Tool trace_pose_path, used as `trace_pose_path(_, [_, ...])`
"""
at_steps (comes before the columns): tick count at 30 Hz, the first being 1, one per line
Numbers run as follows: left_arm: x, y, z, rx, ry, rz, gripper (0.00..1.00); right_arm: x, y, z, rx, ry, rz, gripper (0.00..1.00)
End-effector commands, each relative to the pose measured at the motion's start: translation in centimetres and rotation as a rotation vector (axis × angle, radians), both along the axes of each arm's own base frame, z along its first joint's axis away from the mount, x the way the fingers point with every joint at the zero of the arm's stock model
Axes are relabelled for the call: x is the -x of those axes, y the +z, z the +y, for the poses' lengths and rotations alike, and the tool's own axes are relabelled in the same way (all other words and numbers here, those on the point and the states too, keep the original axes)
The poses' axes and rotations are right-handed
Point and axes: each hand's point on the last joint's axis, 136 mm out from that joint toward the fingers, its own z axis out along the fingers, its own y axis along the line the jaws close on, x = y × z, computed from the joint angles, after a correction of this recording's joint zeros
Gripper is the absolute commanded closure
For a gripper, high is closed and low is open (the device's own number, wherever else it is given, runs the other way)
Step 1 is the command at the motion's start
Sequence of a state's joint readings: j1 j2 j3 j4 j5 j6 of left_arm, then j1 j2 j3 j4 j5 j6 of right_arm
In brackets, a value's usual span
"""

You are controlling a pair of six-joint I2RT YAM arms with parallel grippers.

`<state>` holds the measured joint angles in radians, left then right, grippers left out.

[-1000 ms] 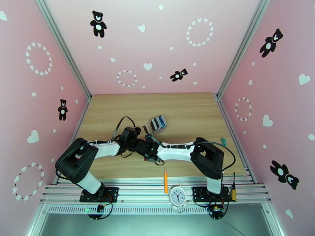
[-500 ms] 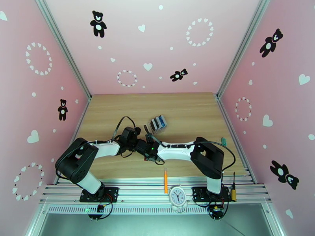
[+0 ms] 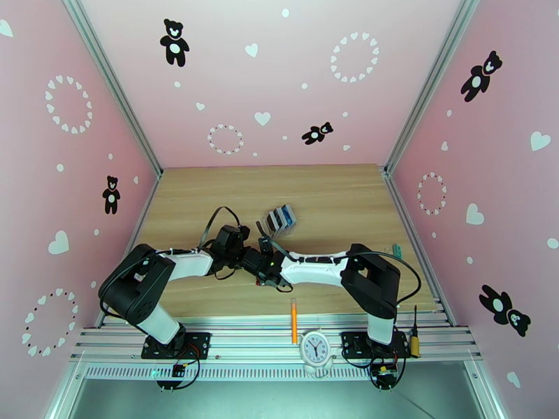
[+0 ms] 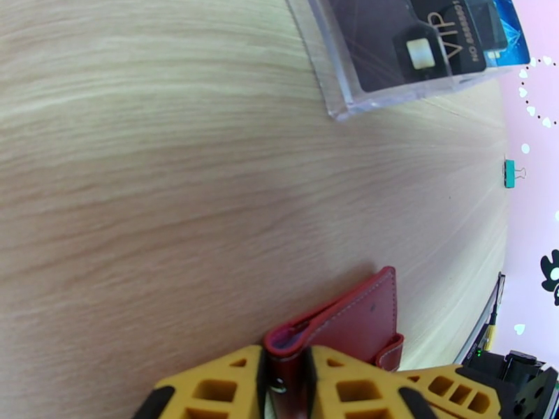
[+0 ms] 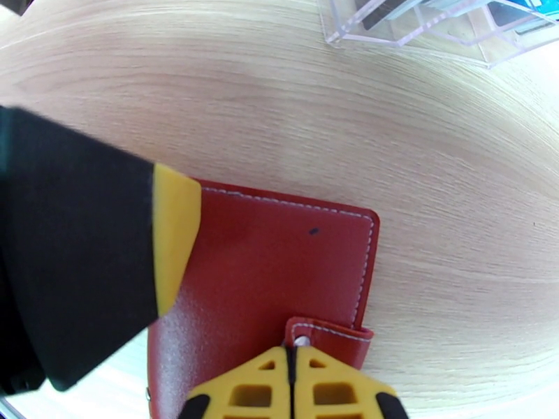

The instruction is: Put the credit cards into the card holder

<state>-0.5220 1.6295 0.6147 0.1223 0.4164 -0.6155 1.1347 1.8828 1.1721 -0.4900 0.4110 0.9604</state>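
Presently the card holder (image 5: 279,274), a red folding wallet, is closed and tilted up on edge, gripped by one arm and touched by the other.

Left gripper (image 4: 286,354): the yellow fingers (image 4: 209,382) are closed onto the holder's folded edge, one on either side of it, with the red leather pinched between them.

Right gripper (image 5: 290,354): the fingers are fully together, their tips meeting at the snap tab (image 5: 335,336). Whether the tab itself is caught between them cannot be told. The tab lies against the cover, so the holder is judged unopened.

Credit cards (image 4: 419,43): these stand in a clear plastic rack (image 4: 335,85) on the table, well ahead of both sets of fingers and apart from the holder. A dark card marked VIP faces the left wrist camera, with a blue one behind it.

Progress: no card has been drawn from the rack, and the holder's pockets are hidden. Opening the holder, lifting each card and inserting it all remain to be done.
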Motion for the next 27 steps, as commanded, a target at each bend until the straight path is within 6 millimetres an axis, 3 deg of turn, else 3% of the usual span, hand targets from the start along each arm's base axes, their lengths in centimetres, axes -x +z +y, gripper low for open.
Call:
trace_pose_path(1, [0.6,-1.2,0.2,-0.021,-0.001,0.054,0.76,-0.2,0.2,-0.9,0.003,-0.013,-0.007,0.98])
trace_pose_path(21, [0.7,-3.2,1.9,-0.188,0.017,0.078,0.79,-0.5,1.0,-1.9,-0.098,-0.052,0.003,0.99])
trace_pose_path(27, [0.6,-2.8,1.8,-0.182,0.015,0.066,0.8,-0.5,1.6,-2.6,-0.118,-0.067,-0.009,0.99])
